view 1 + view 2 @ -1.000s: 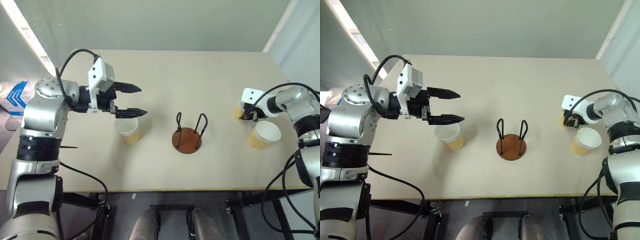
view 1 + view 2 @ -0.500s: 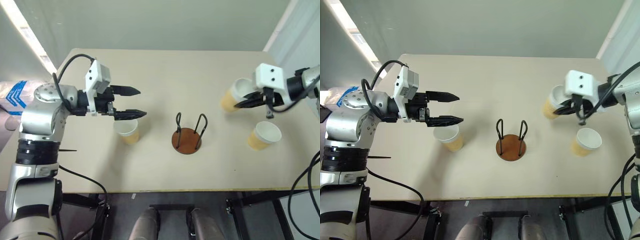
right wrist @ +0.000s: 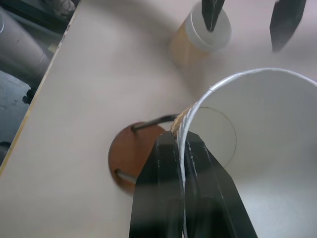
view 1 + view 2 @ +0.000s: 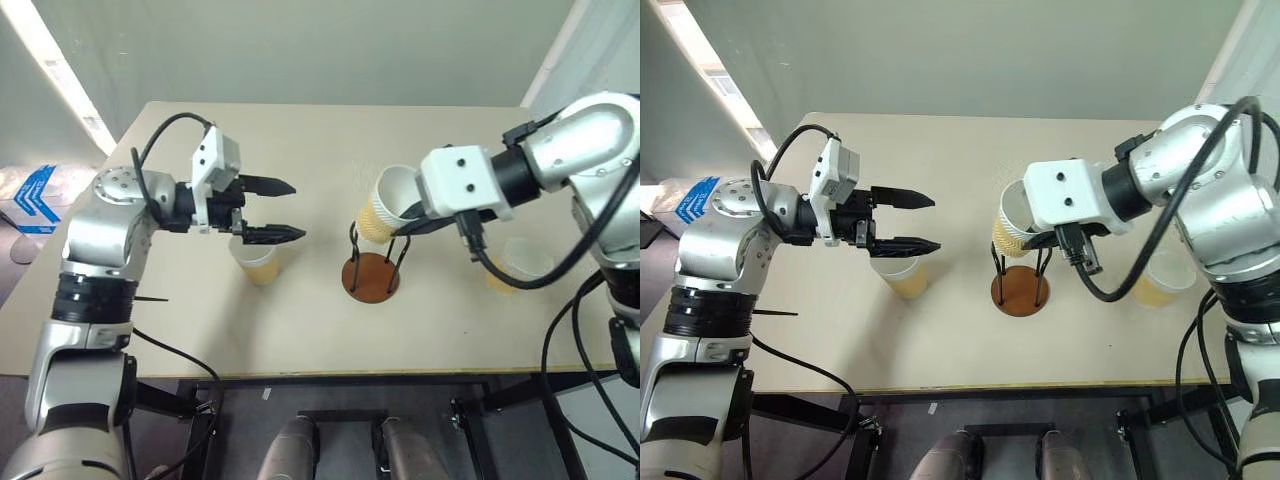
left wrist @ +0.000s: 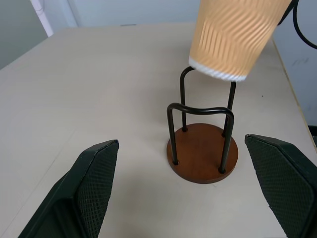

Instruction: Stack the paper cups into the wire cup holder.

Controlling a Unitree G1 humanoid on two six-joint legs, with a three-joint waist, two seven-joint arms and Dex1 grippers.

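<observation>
Paper cups were not in the wire cup holder [image 4: 371, 273] yet; its round brown base was bare. The right gripper [image 3: 181, 148] was pinched shut on the rim of a ridged tan cup [image 4: 386, 206], tilted just above the thin black loops. Two more cups [image 4: 256, 263] [image 4: 1160, 278] sat on the smooth table [image 4: 300, 130]. The left gripper [image 4: 281, 210] hung wide open above one, holding nothing.

Holder [image 4: 371, 275] mid-table; cup [image 4: 259, 262] to its left, another [image 4: 512, 270] right.

No readable text — no labels, brands, numbers.
</observation>
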